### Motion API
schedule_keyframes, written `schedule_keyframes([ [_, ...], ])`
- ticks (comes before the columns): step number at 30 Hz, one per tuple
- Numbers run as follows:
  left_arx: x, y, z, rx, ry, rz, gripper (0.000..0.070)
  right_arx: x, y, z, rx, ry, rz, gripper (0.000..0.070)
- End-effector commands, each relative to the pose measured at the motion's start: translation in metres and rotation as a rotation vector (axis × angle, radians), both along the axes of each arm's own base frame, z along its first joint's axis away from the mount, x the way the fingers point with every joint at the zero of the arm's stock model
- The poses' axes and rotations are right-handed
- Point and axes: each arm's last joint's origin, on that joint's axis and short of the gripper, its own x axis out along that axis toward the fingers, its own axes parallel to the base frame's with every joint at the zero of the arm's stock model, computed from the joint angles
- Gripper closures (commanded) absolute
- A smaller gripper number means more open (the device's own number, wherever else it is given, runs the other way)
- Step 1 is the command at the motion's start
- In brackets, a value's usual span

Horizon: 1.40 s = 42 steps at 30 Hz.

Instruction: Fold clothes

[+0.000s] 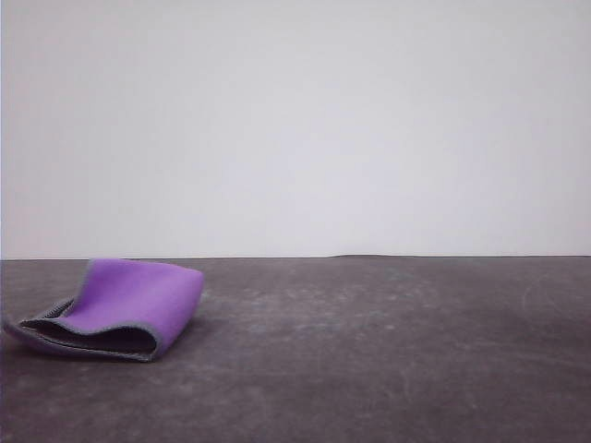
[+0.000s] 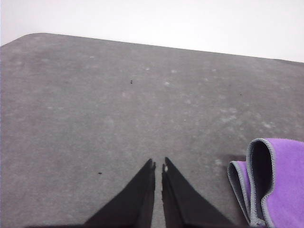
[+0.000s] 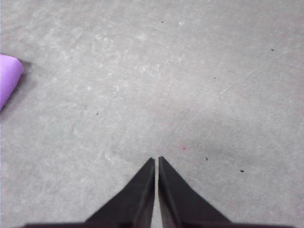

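Note:
The clothes (image 1: 129,300) are one small cloth lying loosely folded over on the dark table at the front left, purple face up, with the dark grey face and light grey edging showing at the open fold. In the left wrist view the clothes (image 2: 280,183) lie just beside my left gripper (image 2: 158,164), not touching it. The left gripper's black fingers are shut with nothing between them, over bare table. My right gripper (image 3: 156,159) is also shut and empty above bare table. A purple corner of the clothes (image 3: 8,78) sits well away from it.
The dark grey table (image 1: 388,351) stretches wide to the right of the cloth, with faint scuffs and a few specks. Its far edge (image 1: 369,257) meets a plain white wall. A rounded table corner (image 2: 28,38) lies beyond the left gripper.

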Motion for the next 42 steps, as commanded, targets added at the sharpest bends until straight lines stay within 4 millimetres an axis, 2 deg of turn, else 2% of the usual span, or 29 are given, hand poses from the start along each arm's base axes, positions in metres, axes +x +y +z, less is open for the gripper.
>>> schedule_keyframes([
  [1, 0.001, 0.000, -0.007, -0.002, 0.023, 0.002, 0.0684, 0.001, 0.000, 0.001, 0.003, -0.009, 0.002, 0.0695],
  [11, 0.001, 0.000, -0.007, -0.002, 0.023, 0.002, 0.0684, 0.002, 0.001, 0.002, -0.007, -0.025, 0.012, 0.0695],
  [17, 0.001, 0.000, -0.007, -0.002, 0.023, 0.002, 0.0684, -0.010, -0.005, 0.014, -0.036, -0.272, 0.028, 0.0695],
  [20, 0.001, 0.000, -0.007, -0.002, 0.023, 0.002, 0.0684, -0.024, -0.010, 0.010, -0.027, -0.402, -0.002, 0.0695],
  [23, 0.001, 0.000, -0.007, -0.002, 0.023, 0.002, 0.0684, -0.038, -0.015, -0.007, -0.027, -0.489, -0.033, 0.0695],
  [29, 0.001, 0.000, -0.007, -0.002, 0.023, 0.002, 0.0684, -0.053, -0.021, -0.061, -0.030, -0.613, -0.087, 0.0695],
  [34, 0.001, 0.000, -0.007, -0.002, 0.023, 0.002, 0.0684, -0.051, -0.023, -0.105, 0.010, -0.647, -0.133, 0.0695],
  [42, 0.001, 0.000, -0.007, -0.002, 0.023, 0.002, 0.0684, -0.046, -0.024, -0.151, 0.022, -0.598, -0.149, 0.0695],
])
